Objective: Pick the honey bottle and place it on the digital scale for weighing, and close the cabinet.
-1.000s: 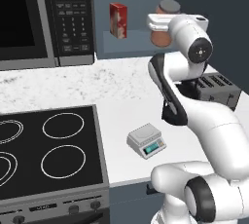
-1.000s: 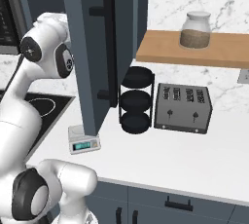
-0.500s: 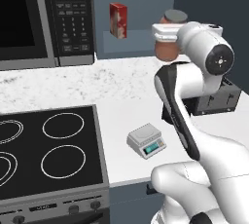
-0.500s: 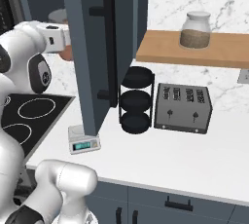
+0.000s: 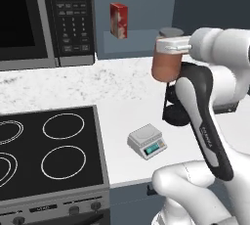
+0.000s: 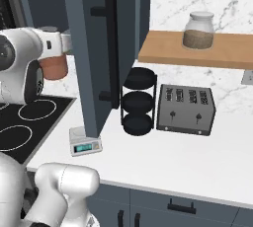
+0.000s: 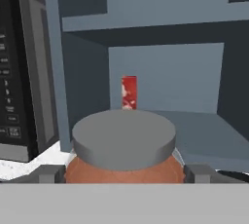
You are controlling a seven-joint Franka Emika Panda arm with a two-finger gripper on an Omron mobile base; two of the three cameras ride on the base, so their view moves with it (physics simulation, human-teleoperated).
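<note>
Honey bottle (image 7: 124,155) sits clamped between my fingers (image 7: 48,173), one pad pressed to each side of its orange belly just under the grey lid, and I hold it upright in the air above the counter (image 5: 117,92). Beyond my fingers the cabinet (image 7: 160,62) stands open, with a red-and-white box (image 7: 129,92) on its shelf. Well below my fingers, the scale (image 5: 147,141) rests on the counter near its front edge, beside the stove (image 5: 49,150).
</note>
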